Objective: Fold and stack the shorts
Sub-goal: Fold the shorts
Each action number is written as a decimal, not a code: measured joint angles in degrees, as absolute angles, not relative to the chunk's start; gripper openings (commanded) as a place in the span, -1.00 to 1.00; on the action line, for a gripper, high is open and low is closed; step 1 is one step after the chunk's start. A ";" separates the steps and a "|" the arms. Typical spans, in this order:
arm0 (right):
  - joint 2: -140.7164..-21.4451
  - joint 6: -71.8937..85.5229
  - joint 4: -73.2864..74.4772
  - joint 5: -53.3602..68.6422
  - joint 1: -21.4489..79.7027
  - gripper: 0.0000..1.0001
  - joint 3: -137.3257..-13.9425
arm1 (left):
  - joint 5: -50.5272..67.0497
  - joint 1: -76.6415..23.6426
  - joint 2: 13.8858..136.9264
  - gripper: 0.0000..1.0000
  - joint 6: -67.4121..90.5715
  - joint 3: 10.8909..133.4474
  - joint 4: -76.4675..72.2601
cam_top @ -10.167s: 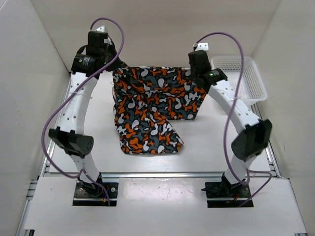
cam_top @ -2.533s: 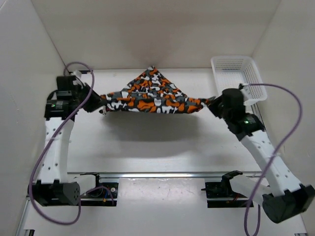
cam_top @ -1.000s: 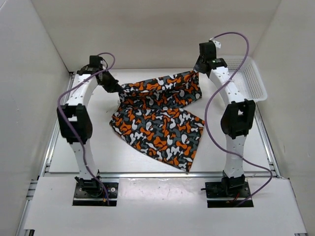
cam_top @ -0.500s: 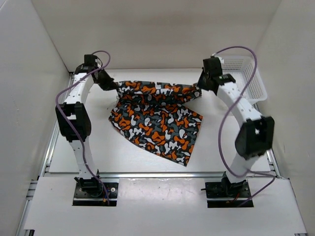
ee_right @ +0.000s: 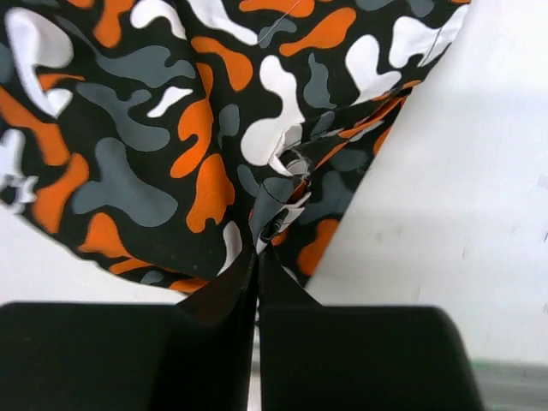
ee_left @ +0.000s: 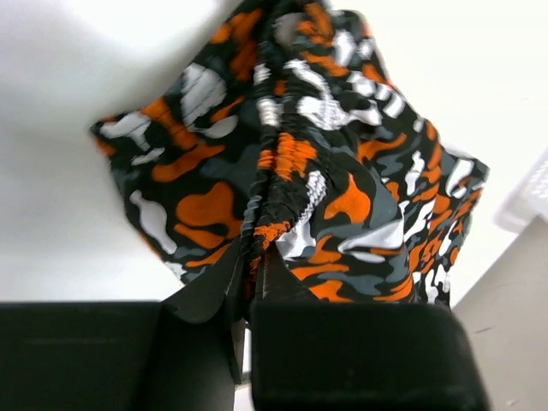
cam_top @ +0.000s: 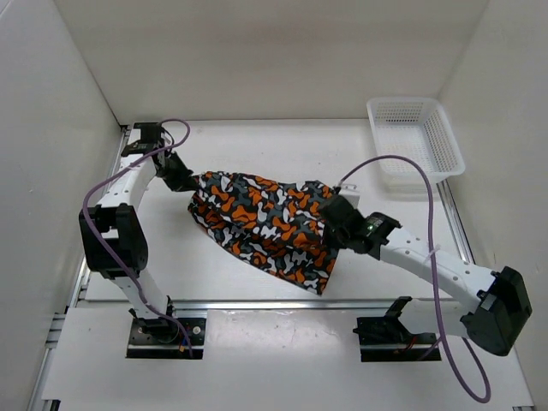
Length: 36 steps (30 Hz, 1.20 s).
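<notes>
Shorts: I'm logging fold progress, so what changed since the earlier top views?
The right end effector swung from the far edge toward the near side, drawing the shorts over themselves into a narrower bundle; the left end effector came slightly nearer. Both stayed shut on the fabric. The basket did not move.

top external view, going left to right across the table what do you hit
left gripper -> camouflage shorts -> right gripper -> white mesh basket

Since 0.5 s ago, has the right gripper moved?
Yes. The right gripper moved down the view and slightly left, away from the basket, shut on the shorts.
</notes>
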<state>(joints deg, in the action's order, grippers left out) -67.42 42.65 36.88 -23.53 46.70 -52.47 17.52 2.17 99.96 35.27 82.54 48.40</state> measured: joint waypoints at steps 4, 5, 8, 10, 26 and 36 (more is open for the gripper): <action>-67.42 49.01 41.19 -27.31 55.07 -1.00 -50.59 | 16.19 2.81 97.12 -0.79 33.78 77.82 49.65; -67.44 50.26 41.65 -27.99 56.16 -1.00 -50.30 | 15.75 2.96 96.62 -0.79 33.41 77.06 50.00; -67.83 53.01 42.87 -29.45 57.98 -1.00 -49.43 | 14.72 3.33 95.20 -0.79 32.84 74.89 50.54; -68.12 54.19 43.59 -30.11 58.98 -1.00 -48.99 | 13.82 3.64 94.32 -0.72 32.51 73.41 51.05; -79.00 55.55 49.25 -32.36 72.55 0.79 -51.35 | 11.16 7.25 92.42 0.66 31.29 70.43 51.83; -76.20 54.57 51.35 -32.14 72.69 0.01 -52.53 | 9.54 7.25 92.25 0.20 31.27 65.41 50.87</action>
